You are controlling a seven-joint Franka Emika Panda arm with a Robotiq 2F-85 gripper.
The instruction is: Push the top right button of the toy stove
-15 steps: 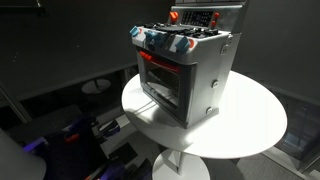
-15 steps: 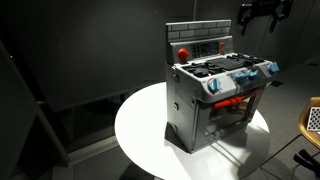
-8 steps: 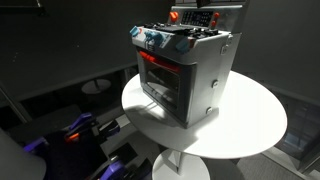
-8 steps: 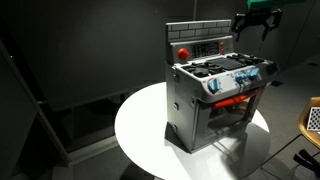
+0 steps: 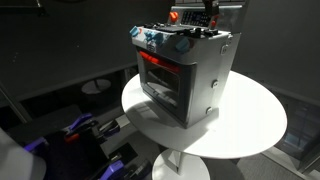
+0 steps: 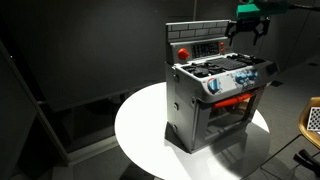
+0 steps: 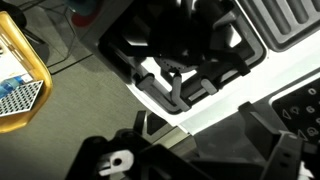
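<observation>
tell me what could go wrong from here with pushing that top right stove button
1. The gripper hovers by the far end of the back panel of the toy stove. Its jaws look apart, so a finger could miss or press the wrong spot.
2. The stove stands loose on a round table, so a hard push might slide or tip it.
3. The wrist view shows burners, with the panel only at the edge, so aiming is hard.
</observation>
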